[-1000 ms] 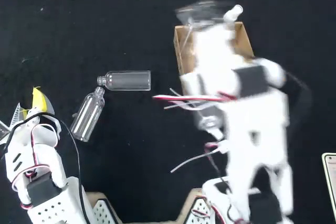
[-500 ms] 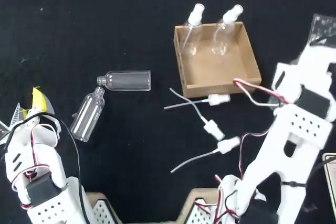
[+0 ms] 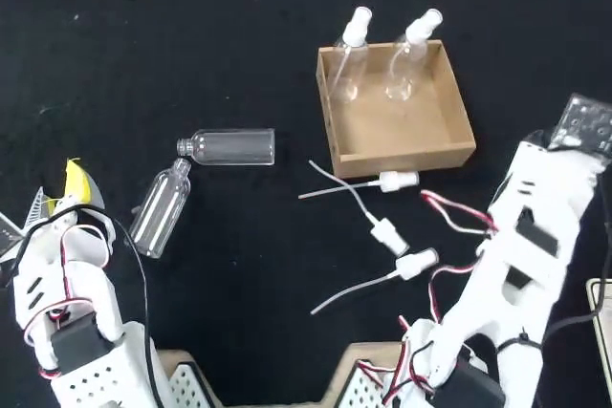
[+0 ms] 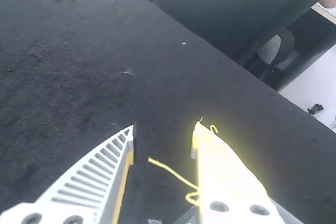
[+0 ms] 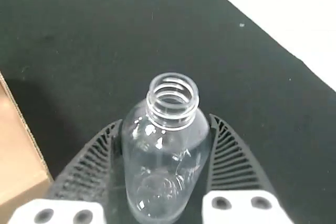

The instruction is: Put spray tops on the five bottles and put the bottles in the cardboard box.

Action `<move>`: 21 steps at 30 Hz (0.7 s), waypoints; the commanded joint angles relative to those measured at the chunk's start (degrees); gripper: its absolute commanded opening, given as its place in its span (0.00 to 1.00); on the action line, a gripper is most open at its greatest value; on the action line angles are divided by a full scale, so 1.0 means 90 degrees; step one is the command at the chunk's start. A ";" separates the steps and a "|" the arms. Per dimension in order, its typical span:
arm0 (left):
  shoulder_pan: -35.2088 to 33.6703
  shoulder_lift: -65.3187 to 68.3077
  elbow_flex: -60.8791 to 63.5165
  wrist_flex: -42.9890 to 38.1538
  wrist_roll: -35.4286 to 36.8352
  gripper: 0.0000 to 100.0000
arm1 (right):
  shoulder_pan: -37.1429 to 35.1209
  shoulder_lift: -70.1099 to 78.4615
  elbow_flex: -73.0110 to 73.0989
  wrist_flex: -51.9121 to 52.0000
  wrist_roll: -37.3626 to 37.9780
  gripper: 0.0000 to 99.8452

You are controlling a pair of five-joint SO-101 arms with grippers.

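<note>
Two of the five bottles are done. A clear plastic bottle with a white spray top (image 3: 348, 59) and a second capped bottle (image 3: 409, 56) lean on the far wall inside the brown cardboard box (image 3: 400, 160).

Three are left. An uncapped clear plastic bottle (image 3: 229, 147) and another bare bottle (image 3: 161, 209) lie neck to neck on the black desk (image 3: 191, 54), well apart from the box. Three loose white spray tops with long dip tubes lie near the box's front wall: the nearest spray top (image 3: 397, 180), a middle spray top (image 3: 387, 233) and the outermost spray top (image 3: 417, 263).

The right end effector (image 5: 167, 124) is clamped around an open-necked clear bottle (image 5: 164, 156), held out beside the box with no top on it. The left end effector (image 4: 164, 129) stands parted over bare desk with nothing between its fingers.

A second ago the right arm was over the box. Half a second ago it had swung out to the side, and now it sits further back toward its base. The box, the lying bottles and the spray tops have not moved, and the left arm has barely shifted.
</note>
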 commanded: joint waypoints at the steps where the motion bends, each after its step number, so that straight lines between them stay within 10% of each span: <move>1: 0.0142 0.0020 -0.0073 -0.0127 0.0068 0.18 | 0.0107 -0.0122 0.0347 -0.1074 0.0000 0.10; 21: 0.0151 0.0020 -0.0005 -0.0156 0.0068 0.18 | 0.0400 0.3853 -0.0190 -0.4796 0.0000 0.10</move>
